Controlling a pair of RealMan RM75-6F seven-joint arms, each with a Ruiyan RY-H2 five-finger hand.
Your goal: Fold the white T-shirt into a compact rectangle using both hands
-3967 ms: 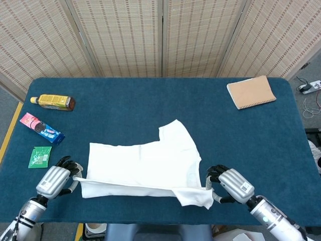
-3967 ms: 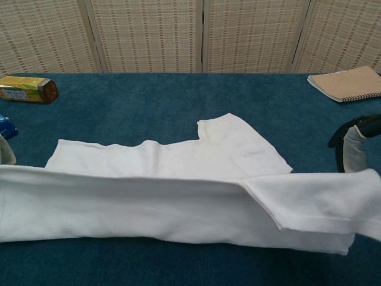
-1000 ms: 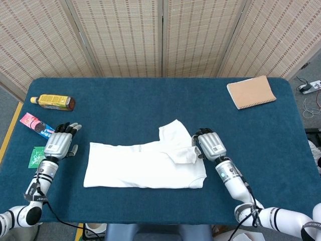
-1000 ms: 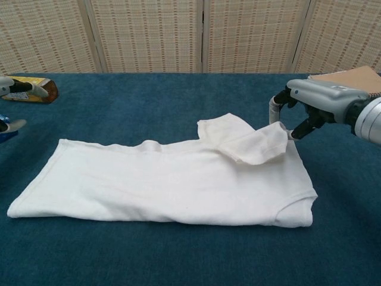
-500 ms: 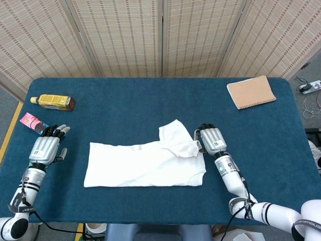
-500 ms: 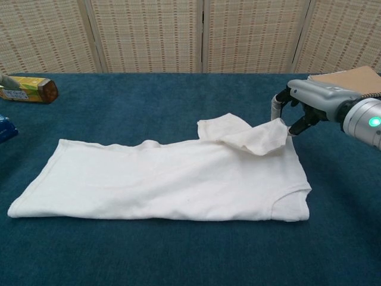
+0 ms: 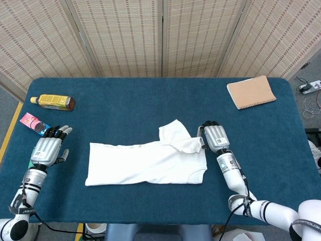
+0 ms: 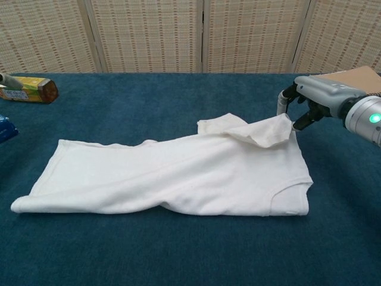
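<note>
The shirt (image 7: 150,163) lies folded lengthwise near the middle of the table (image 7: 125,105), a long white band running 9 to 3 o'clock, with one sleeve sticking out toward 12 at its right end. The right hand (image 7: 214,137) sits at the shirt's 3 o'clock end, its fingers (image 8: 284,100) pinching a flap of cloth and holding it lifted just off the layer below; in the chest view that flap hangs from the fingertips, bent over itself. The left hand (image 7: 47,148) rests well apart from the shirt at 9 o'clock, holding nothing, fingers spread and pointing toward 12. Beyond it, at the table's 9 to 10 o'clock edge, lie a bottle (image 7: 52,102), a snack pack (image 7: 34,125) and a notebook (image 7: 251,92) sits far off at 2 o'clock
</note>
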